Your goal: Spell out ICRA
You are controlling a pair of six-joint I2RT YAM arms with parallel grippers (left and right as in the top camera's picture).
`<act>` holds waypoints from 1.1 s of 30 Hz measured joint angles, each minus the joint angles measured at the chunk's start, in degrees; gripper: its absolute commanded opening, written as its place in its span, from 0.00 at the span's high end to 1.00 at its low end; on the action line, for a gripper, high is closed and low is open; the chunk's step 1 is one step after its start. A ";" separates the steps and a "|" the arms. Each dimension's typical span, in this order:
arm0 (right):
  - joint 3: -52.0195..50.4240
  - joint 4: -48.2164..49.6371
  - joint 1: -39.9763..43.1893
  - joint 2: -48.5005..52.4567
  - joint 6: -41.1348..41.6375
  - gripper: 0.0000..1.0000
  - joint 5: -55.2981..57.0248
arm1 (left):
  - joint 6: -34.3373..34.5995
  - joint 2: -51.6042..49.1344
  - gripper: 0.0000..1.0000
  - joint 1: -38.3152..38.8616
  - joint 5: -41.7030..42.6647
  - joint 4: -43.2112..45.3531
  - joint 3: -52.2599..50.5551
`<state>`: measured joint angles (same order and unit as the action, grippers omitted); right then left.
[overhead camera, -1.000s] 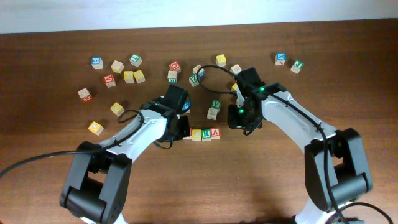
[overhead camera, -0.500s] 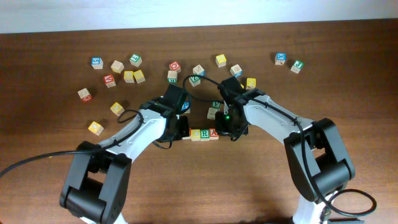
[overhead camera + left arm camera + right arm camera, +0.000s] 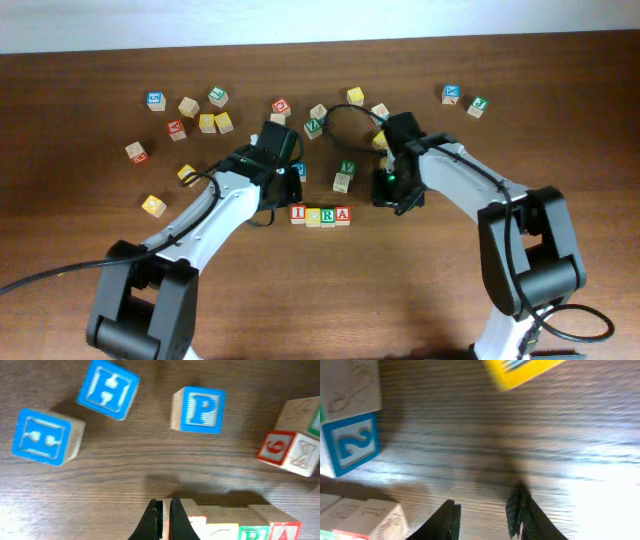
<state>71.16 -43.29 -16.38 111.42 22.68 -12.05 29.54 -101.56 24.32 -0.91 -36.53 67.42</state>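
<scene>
Four of four letters are looking placed, so we're judging the task all but done. Over the dark brown wooden table (image 3: 80, 290), the white-and-black left arm (image 3: 215, 215) and right arm (image 3: 470, 185) are both bending in toward ctr. The left gripper (image 3: 291, 192) is hovering just behind the row's left end, jaws pinched nearly together w/ no cube btwn them. The right gripper (image 3: 392, 192) is hanging near the row's right end but apart from it, jaws spread and empty.

The row is sitting at table ctr, cubes side by side and touching, reading left to right overhead:
- red-edged wooden "I" cube (image 3: 298, 213)
- yellow-edged wooden "C" cube (image 3: 313, 217) (letter too small for us to read)
- green-edged wooden "R" cube (image 3: 328, 216)
- red-edged wooden "A" cube (image 3: 343, 214)

We're reading what's left as minor: maybe squaring the slightly uneven line, then pulling both arms clear. Other loose cubes, e.g. the blue-edged "P" cube (image 3: 200, 409), are lying behind, none touching the word.
</scene>
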 measured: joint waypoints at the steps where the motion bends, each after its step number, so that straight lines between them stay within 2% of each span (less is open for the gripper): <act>1: 0.00 -0.13 0.42 -0.02 -0.81 0.69 0.02 | 0.00 0.00 1.00 0.87 -0.04 1.36 0.00; 5: 0.00 -0.31 0.50 -0.02 -2.12 0.69 0.15 | 0.07 -0.02 1.00 3.32 -1.14 3.02 0.00; 11: 0.02 -0.35 0.50 -0.02 -2.16 0.69 0.15 | 0.09 -3.69 1.00 3.32 -0.39 3.26 0.00; 26: 0.02 -0.35 0.50 -0.02 -2.34 0.69 0.15 | 0.24 -3.89 1.00 3.32 2.47 0.79 0.00; 28: 0.02 -0.35 0.50 -0.02 -2.34 0.76 0.15 | 0.24 -3.89 1.00 3.32 2.47 0.79 0.00; 30: 0.02 -0.61 0.50 -0.02 -2.45 0.78 0.46 | 0.24 -3.89 1.00 3.32 2.40 0.79 0.00; 33: 0.66 -4.22 0.55 -0.02 -2.36 0.74 1.53 | 0.24 -3.87 1.00 2.91 2.38 0.50 2.01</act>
<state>71.81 -47.51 -15.84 111.39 20.32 -10.52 29.78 -105.43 27.22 1.48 -36.03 69.43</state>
